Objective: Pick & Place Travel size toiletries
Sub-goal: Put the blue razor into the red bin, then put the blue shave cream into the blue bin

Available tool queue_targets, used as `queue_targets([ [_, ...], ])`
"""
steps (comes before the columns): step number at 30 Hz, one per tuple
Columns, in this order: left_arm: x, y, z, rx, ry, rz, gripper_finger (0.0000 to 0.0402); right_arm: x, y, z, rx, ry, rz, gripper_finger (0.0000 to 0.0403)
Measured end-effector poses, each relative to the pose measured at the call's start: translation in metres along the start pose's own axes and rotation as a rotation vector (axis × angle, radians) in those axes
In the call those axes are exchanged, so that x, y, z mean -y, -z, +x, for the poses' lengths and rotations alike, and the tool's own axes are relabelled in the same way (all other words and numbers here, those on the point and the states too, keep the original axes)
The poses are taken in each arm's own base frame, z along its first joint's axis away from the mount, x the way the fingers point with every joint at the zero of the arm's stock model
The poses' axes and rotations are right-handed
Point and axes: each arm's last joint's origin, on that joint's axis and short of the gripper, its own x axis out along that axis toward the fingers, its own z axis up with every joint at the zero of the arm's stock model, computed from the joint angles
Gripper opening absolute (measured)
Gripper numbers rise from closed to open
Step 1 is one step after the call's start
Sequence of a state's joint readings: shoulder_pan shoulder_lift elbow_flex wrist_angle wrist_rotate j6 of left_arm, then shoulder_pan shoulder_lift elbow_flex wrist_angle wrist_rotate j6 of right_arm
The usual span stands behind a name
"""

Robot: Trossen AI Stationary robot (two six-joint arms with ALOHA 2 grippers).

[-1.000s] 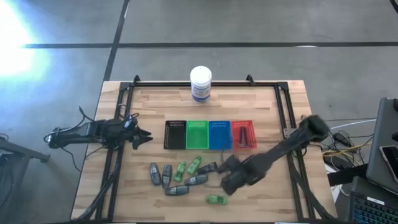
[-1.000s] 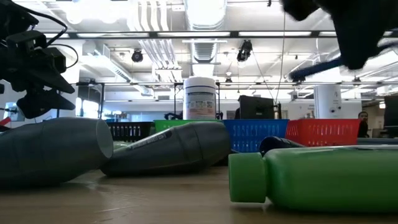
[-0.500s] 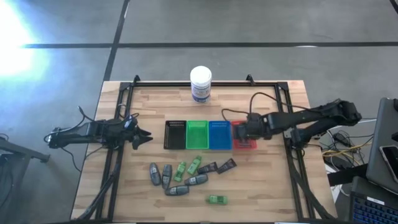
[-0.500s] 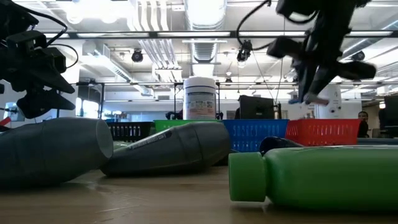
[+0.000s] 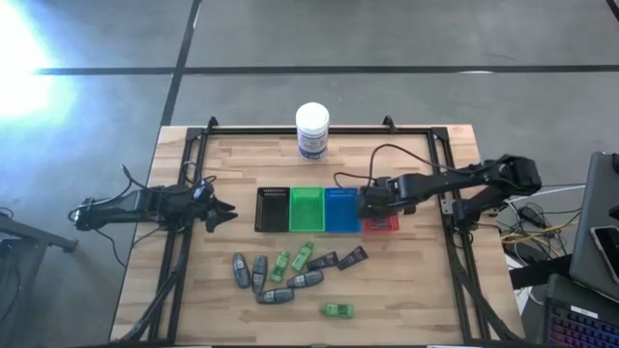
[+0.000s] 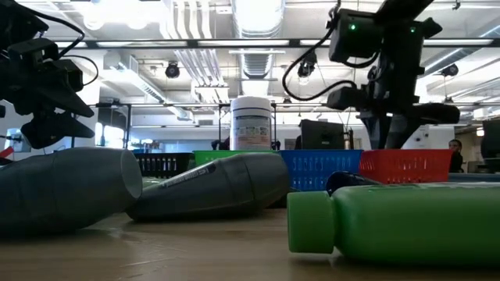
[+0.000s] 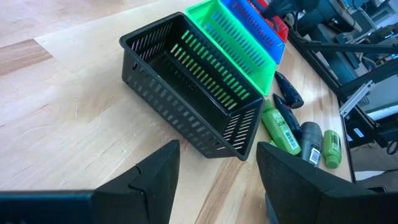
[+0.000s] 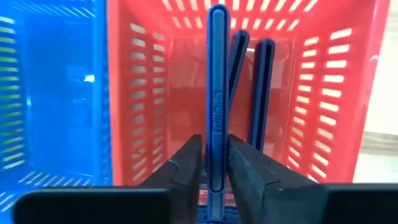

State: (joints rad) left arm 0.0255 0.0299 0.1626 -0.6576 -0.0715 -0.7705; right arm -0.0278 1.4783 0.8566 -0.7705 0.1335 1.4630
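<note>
My right gripper (image 5: 372, 201) hangs over the red bin (image 5: 387, 221), shut on a slim blue razor (image 8: 216, 74). Two more dark razors (image 8: 263, 87) lie flat in that bin. The loose toiletries lie on their sides at the table's near middle: grey tubes (image 5: 242, 270), green bottles (image 5: 303, 255), one green bottle (image 5: 338, 310) lying apart, and dark tubes (image 5: 353, 257). My left gripper (image 5: 227, 211) waits open, left of the black bin (image 7: 186, 93), touching nothing. My right gripper pinches the blue razor's handle (image 8: 216, 127) between its two fingers (image 8: 186, 162). It comes from above, pointing down, and the handle runs across the fingers. The razor is about level and its free end (image 8: 217, 15) reaches out sideways over the red bin (image 8: 348, 93).
Black, green, blue (image 5: 340, 210) and red bins stand side by side at mid-table. A big white jar (image 5: 312, 130) stands at the far edge. In the low view a green bottle (image 6: 398, 222) and grey tubes (image 6: 66, 187) lie close to the camera. Bare wood flanks the bins.
My right gripper has swung from the near side of the table, beside the loose toiletries, up and across to the red bin, then sunk lower over it. The toiletries on the table have stayed where they were.
</note>
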Motion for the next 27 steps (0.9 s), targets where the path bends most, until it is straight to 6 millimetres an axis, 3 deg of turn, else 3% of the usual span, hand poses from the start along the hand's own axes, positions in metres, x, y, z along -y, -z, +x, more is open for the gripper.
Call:
queue_targets([
  [4, 0.0, 0.0, 0.0, 0.0, -0.001, 0.0, 0.0218, -0.001, 0.002, 0.002, -0.013, 0.01, -0.003, 0.0122],
  [10, 0.0, 0.0, 0.0, 0.0, 0.0, 0.0, 0.0218, -0.006, 0.002, -0.013, -0.001, -0.021, -0.022, 0.0194],
  [18, 0.0, 0.0, 0.0, 0.0, -0.001, 0.0, 0.0218, -0.011, 0.009, -0.027, 0.021, -0.028, -0.099, 0.0256],
  [22, 0.0, 0.0, 0.0, -0.001, -0.001, 0.0, 0.0218, -0.027, 0.023, -0.046, 0.024, -0.108, -0.245, 0.0268],
  [27, 0.0, 0.0, 0.0, -0.001, -0.001, 0.0, 0.0218, -0.05, 0.056, -0.061, -0.008, -0.182, -0.591, 0.0263],
])
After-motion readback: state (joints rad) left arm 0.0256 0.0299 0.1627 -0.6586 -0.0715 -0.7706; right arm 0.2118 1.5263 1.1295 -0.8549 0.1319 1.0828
